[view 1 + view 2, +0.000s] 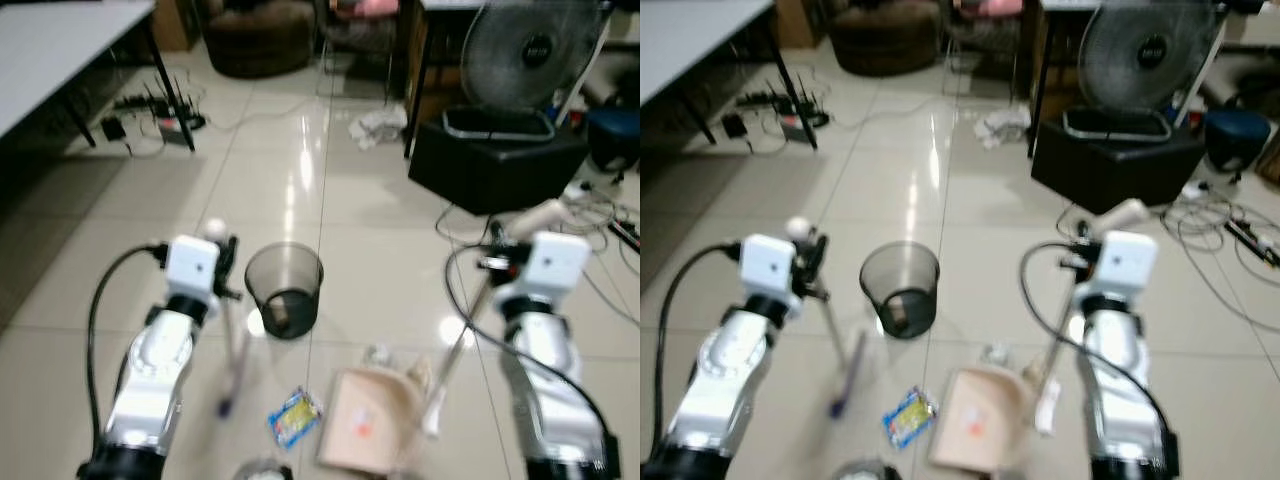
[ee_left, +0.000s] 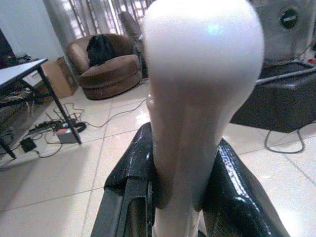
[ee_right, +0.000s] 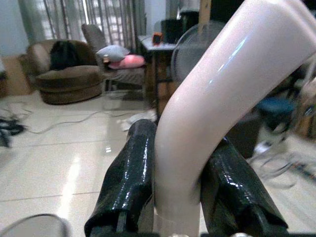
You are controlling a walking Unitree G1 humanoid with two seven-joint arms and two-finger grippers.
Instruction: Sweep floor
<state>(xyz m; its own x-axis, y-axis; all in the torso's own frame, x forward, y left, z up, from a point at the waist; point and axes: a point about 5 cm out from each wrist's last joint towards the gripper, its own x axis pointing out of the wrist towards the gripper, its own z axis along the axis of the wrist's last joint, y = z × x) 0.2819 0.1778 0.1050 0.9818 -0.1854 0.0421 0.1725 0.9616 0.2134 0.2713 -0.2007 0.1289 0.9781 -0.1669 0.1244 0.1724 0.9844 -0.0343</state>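
Nearest the robot, a beige dustpan (image 1: 365, 420) lies on the tiled floor (image 1: 360, 250), a blue-and-yellow wrapper (image 1: 294, 417) just left of it. The right gripper (image 3: 178, 163) is clamped on the dustpan handle (image 3: 217, 94); the left gripper (image 2: 180, 170) is clamped on the broom handle (image 2: 197, 84). Beyond the dustpan stands a dark bin (image 1: 284, 290), farther off a black box (image 1: 495, 160) with a fan (image 1: 528, 52).

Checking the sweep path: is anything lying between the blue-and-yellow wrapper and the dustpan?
Nothing visible does. The wrapper lies on bare tile right beside the dustpan, on the robot's left of it; the bin stands farther off.
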